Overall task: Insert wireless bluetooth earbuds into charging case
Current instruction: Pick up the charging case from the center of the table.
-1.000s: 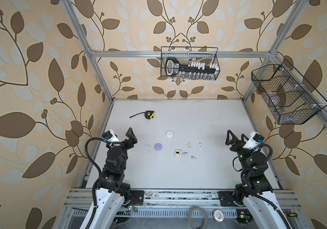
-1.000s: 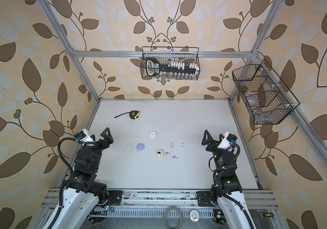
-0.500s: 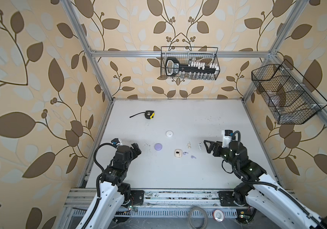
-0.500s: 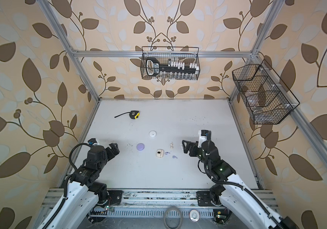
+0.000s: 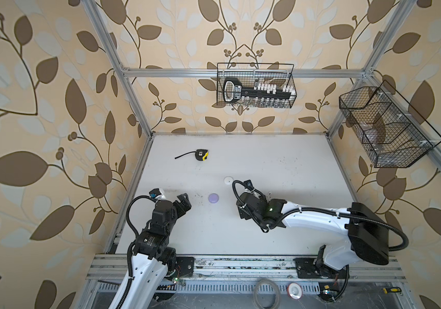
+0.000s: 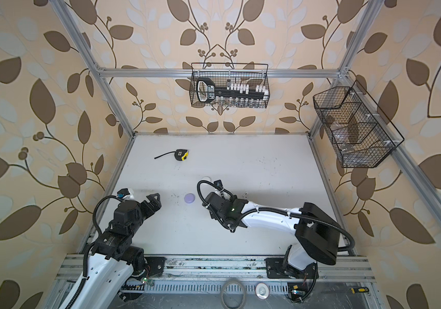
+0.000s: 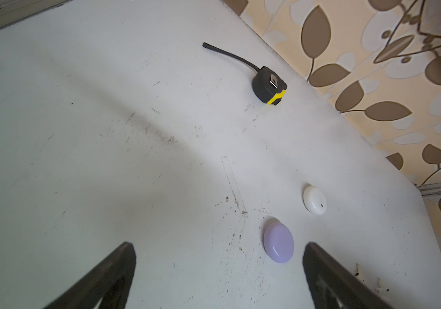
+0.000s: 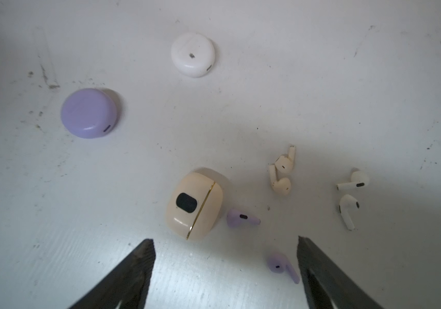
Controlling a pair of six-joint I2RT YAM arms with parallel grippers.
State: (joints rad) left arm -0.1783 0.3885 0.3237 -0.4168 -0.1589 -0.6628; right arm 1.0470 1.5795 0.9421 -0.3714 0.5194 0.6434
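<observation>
Cream case (image 8: pixel 193 204) seen only from right wrist

lilac case (image 8: pixel 88 113) | white case (image 8: pixel 192 54) | cream case (image 8: pixel 193 204): black window, gold seam | cream earbuds (image 8: pixel 282 186) | white earbuds (image 8: pixel 347 204) | lilac earbuds (image 8: pixel 236 217) | tape measure (image 5: pixel 202 155): black, yellow | wallpaper (image 5: pixel 40 107): beige, brown leaves

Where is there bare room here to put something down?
Bare table: the far stretch from the tape measure to the right edge, and the near strip between left arm and right arm. Crowded: the middle, with earbuds, cream case, lilac case, white case.
</observation>
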